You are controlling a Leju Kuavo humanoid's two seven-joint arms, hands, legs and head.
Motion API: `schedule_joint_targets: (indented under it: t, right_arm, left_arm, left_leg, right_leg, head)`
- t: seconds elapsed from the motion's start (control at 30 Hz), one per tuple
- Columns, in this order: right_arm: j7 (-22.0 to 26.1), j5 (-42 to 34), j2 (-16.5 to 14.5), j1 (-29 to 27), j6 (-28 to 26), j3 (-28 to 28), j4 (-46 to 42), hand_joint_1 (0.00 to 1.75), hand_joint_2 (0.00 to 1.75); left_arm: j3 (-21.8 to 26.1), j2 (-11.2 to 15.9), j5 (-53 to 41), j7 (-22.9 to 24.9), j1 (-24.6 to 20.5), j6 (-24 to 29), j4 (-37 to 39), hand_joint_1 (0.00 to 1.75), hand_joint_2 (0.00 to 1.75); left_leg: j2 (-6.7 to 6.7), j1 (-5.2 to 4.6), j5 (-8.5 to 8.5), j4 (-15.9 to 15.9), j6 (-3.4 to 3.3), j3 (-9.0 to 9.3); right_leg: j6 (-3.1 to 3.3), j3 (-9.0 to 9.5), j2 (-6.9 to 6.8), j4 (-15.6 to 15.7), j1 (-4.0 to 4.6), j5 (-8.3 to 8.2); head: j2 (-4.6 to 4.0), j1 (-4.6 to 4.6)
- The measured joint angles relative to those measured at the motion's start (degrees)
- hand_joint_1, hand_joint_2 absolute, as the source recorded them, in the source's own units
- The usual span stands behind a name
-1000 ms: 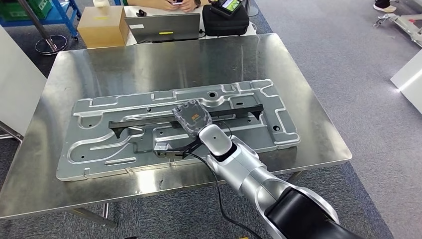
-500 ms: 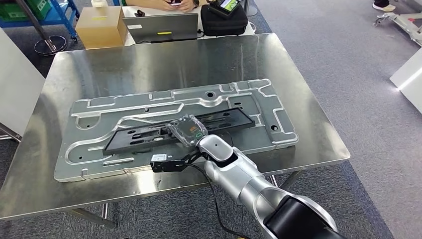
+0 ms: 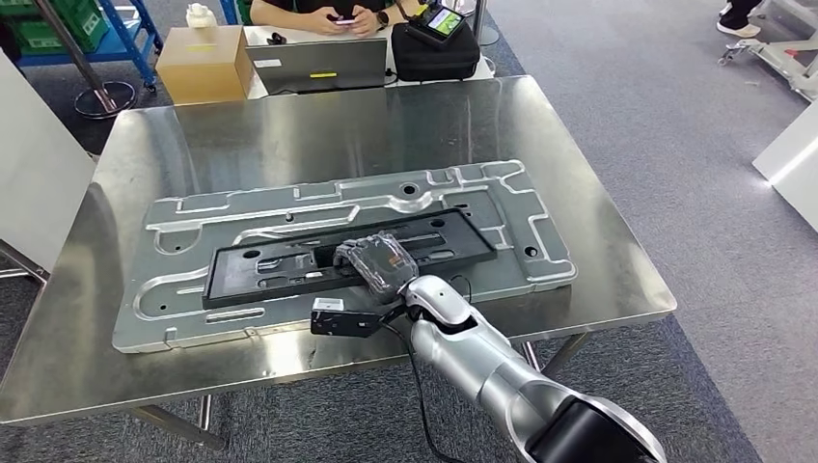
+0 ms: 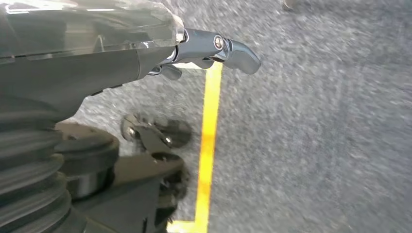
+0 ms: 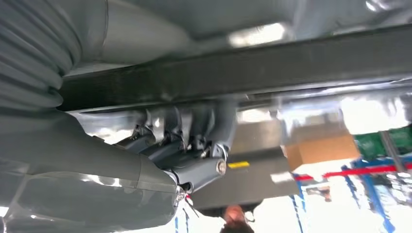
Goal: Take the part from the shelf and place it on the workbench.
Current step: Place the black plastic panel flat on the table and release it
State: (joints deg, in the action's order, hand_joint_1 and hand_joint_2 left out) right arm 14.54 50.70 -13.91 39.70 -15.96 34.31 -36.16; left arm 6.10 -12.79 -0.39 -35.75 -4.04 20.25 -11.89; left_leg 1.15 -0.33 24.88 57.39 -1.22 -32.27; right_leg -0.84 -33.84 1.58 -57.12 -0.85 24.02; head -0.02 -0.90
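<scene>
A long black flat part (image 3: 280,265) lies on the stamped silver panel (image 3: 193,217) that covers the middle of the steel workbench (image 3: 318,125). My right hand (image 3: 376,260) rests on the part's near long edge, close to its middle. In the right wrist view the fingers (image 5: 184,141) open at the edge of the black part (image 5: 272,65), letting it go. My left hand (image 4: 145,48) hangs over grey carpet with its fingers stretched out and nothing in them.
Beyond the bench's far edge stand a cardboard box (image 3: 203,60), a laptop (image 3: 318,63) and a black bag (image 3: 434,48), with a seated person (image 3: 328,12) behind them. A white board (image 3: 29,164) stands at the left. A yellow floor line (image 4: 209,145) runs below my left hand.
The black part has gone from tilted on its edge to lying flat on the silver panel, a little nearer to me. My right hand came down and back with it.
</scene>
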Motion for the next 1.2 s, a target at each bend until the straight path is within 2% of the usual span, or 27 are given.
schedule_joint_targets:
  t: [0.13,0.27,0.73,1.2]
  right_arm:
    - [-0.97,0.96,1.27,-4.53,-0.73,-0.27,-2.44,0.00,0.00]
    - [-1.54,2.28,1.79,-6.54,-1.52,-0.72,-3.70,0.00,0.00]
    - [-1.57,3.99,1.82,-7.35,-1.84,-1.67,-3.75,0.00,0.00]
    - [-0.22,4.66,1.58,-8.02,-2.75,-3.33,-5.92,0.00,0.00]
  left_arm:
    - [-0.03,0.27,-1.92,1.10,0.13,1.86,0.00,0.00,1.75]
    - [-0.04,0.33,-2.04,1.55,0.11,1.26,0.00,0.00,1.75]
    - [-0.04,0.31,-1.60,1.08,0.01,0.20,0.00,0.00,1.75]
    - [1.75,0.42,1.24,-4.09,0.57,-1.85,0.00,0.00,1.75]
  left_leg:
    - [0.12,-0.04,-0.02,0.04,-0.04,-0.28]
    - [0.02,-0.05,0.06,0.05,-0.04,-0.44]
    - [0.01,-0.02,0.21,0.02,0.02,-0.69]
    - [0.02,-0.02,0.21,0.02,0.01,-0.71]
  right_leg:
    - [-0.44,-0.15,-0.10,0.00,-0.06,-0.30]
    - [-0.48,-0.35,0.04,0.00,-0.07,-0.27]
    - [-0.49,-0.66,0.03,-0.02,-0.05,-0.12]
    - [-0.49,-0.67,0.03,-0.03,-0.06,-0.13]
  head:
    - [0.00,0.00]
    - [0.00,0.00]
    - [0.00,0.00]
    - [0.00,0.00]
